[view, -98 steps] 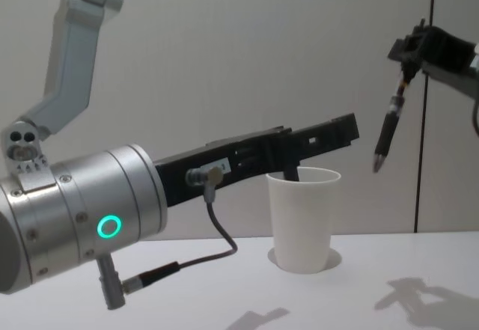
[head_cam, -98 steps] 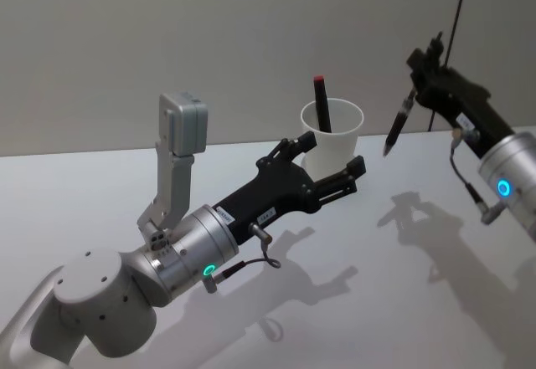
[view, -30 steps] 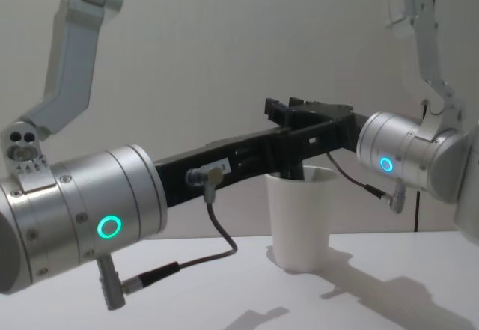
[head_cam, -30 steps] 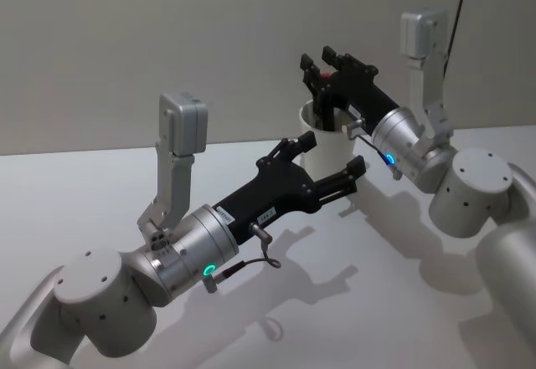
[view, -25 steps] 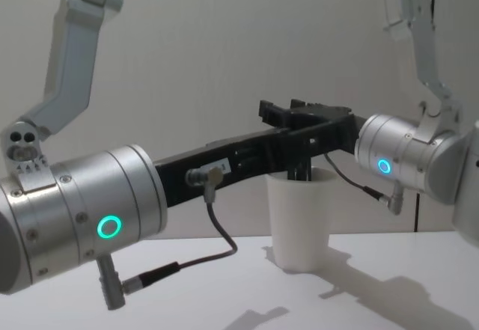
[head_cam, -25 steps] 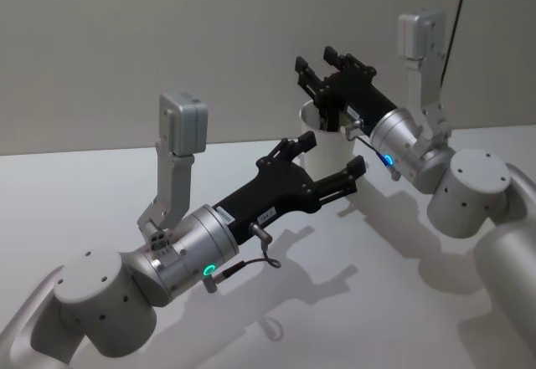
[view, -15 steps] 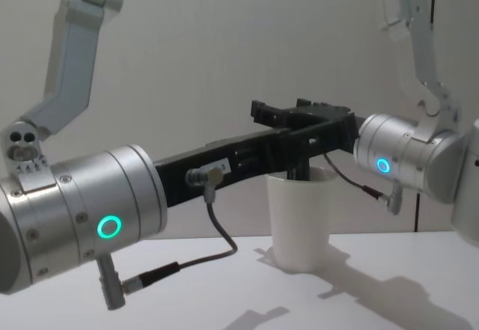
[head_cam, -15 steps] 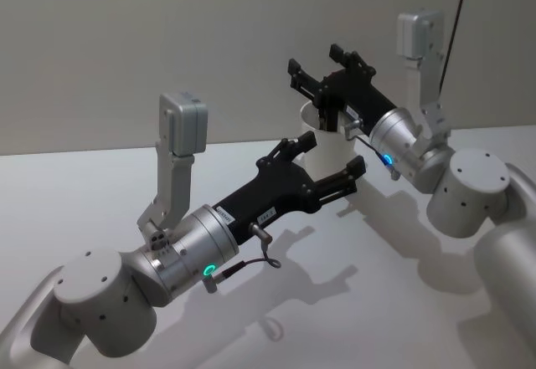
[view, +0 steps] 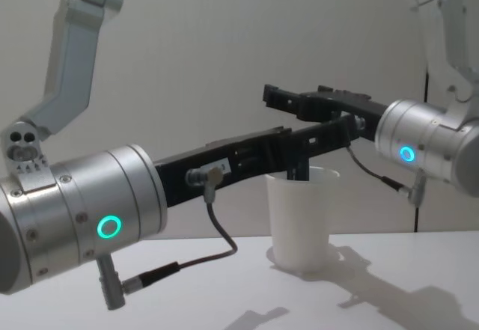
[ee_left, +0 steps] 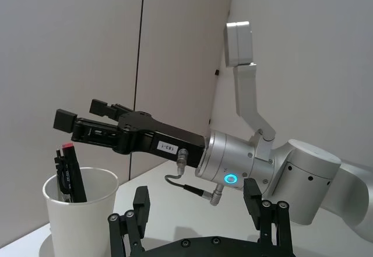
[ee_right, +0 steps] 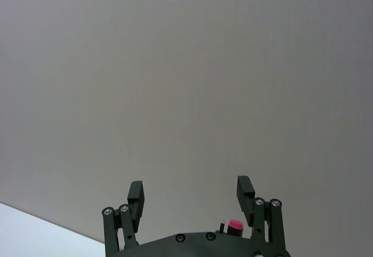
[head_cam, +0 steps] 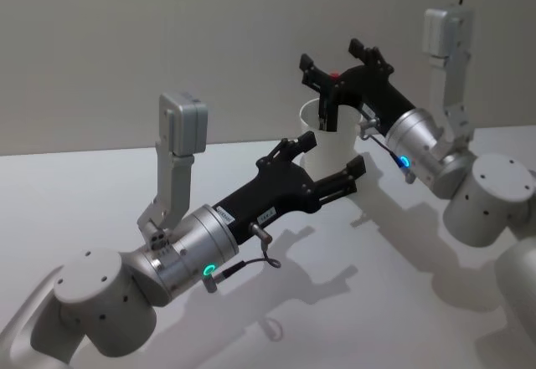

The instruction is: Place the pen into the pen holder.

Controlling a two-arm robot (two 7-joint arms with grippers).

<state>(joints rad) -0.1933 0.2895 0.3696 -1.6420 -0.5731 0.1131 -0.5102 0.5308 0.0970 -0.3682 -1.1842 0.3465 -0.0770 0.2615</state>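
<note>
Fingers of the right gripper [head_cam: 337, 63] stand spread apart holding nothing in the head view, poised above the rim of the pen holder [head_cam: 334, 137], a white paper cup on the white table [head_cam: 402, 260]; a red-capped pen [head_cam: 332, 93] stands inside the cup, leaning toward the cup's 12 o'clock edge. At the cup's 7 o'clock the left gripper [head_cam: 332, 158] reaches in with its fingers also parted, empty, one tip just beside the cup wall. From the left wrist view, the cup [ee_left: 81, 216] holds two dark pens [ee_left: 69, 174], one with a red end, leaning against the wall; the right gripper [ee_left: 81, 114] hangs open over it. From the right wrist view, the parted fingers [ee_right: 135, 195] frame a bare grey wall [ee_right: 175, 82], with the pen's red cap [ee_right: 235, 225] between them. From the chest view, the left gripper's black body [view: 262, 154] crosses in front of the cup [view: 301, 218], hiding part of its rim.
</note>
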